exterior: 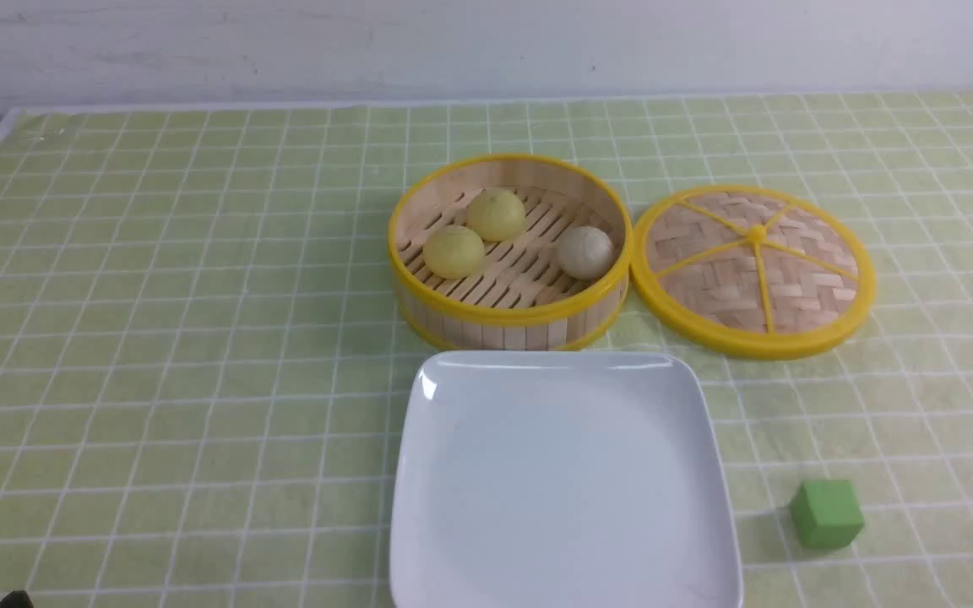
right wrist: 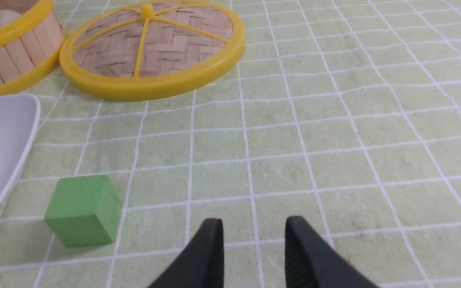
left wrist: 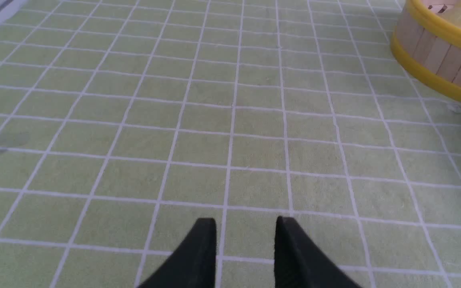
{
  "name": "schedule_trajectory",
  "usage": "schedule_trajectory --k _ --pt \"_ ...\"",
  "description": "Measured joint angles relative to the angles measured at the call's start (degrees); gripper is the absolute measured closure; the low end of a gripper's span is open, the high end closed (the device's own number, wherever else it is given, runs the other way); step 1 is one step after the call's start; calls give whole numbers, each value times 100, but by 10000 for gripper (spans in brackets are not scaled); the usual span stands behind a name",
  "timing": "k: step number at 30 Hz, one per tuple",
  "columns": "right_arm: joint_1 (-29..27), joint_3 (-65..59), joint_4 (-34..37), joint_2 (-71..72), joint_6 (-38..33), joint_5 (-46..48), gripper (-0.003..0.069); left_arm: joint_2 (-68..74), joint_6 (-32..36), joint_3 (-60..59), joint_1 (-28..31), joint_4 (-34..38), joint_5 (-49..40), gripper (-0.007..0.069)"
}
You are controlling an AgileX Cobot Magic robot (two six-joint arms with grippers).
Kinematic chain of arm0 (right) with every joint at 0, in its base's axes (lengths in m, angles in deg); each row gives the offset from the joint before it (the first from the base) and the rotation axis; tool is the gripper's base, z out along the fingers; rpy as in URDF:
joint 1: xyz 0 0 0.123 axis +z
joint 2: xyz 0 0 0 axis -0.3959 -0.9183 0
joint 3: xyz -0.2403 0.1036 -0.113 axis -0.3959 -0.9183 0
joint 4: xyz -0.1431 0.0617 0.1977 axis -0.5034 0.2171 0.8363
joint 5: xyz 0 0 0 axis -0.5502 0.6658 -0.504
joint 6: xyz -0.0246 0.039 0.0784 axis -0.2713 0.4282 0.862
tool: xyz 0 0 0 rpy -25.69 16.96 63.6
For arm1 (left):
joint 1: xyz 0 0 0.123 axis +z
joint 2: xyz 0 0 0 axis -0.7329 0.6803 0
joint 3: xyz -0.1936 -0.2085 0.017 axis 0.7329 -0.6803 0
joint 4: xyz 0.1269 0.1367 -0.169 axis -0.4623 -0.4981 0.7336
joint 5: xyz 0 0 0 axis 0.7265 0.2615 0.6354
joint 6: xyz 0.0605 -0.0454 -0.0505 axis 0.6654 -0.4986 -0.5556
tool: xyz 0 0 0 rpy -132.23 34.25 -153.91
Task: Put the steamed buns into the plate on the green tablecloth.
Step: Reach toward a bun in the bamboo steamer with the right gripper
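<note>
**A:** How are the arms posed?

**B:** Both wrist cameras look forward and down at the tabletop. The left gripper hovers over bare green tablecloth, its jaws parted by a clear gap with nothing between them. The right gripper matches it, with its jaws apart and empty. A green cube sits on the cloth near it, on its left.

**A:** What's hard to see?

**B:** The front view barely shows the arms. There is only a dark scrap in the near left corner, too little to identify. The near edge of the plate is cut off there. Each wrist view catches only a slice of the steamer and a sliver of the plate.

**A:** And the buns?

**B:** All three sit inside the open steamer, at the middle of the tabletop. A pale yellow bun sits at the left, with a second yellow bun just behind it. A greyish-beige bun sits apart at the right. They are small, smooth domes on the slatted floor. The lid lies flat against the steamer's right side. The plate is white, glossy and bare. It lies just nearer than the steamer, and I cannot tell whether the two touch.
</note>
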Motion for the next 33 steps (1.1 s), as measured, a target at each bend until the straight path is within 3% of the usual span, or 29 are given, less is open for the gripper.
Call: schedule_trajectory --k 33 --pt "0 0 -208 0 15 -31 419 0 -6 0 0 -33 12 384"
